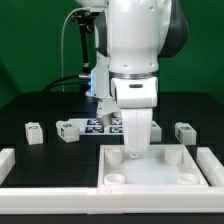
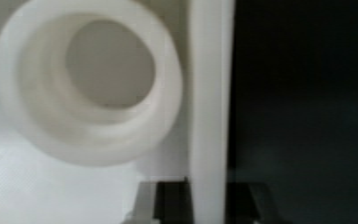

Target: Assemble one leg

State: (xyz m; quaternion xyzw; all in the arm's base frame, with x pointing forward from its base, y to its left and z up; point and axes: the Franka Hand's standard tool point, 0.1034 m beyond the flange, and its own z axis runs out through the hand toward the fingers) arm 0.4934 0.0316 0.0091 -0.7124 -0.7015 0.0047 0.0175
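Pincer (image 1: 136, 148) low at far rim of plate, beside corner socket (image 2: 101, 85) | grip and opening: cannot tell, blurred | risk: off-centre descent jams on socket rim.

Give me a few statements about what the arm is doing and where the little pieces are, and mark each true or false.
1. The gripper is low at the far rim of the plate. True.
2. A leg stands in the socket that fills the wrist view. False: that socket is empty.
3. Four legs lie loose off the plate: left leg, middle leg, right leg and one just right of the gripper, as the exterior view shows them. True.
4. The gripper carries a leg. False: only the plate's rim shows between its fingers.
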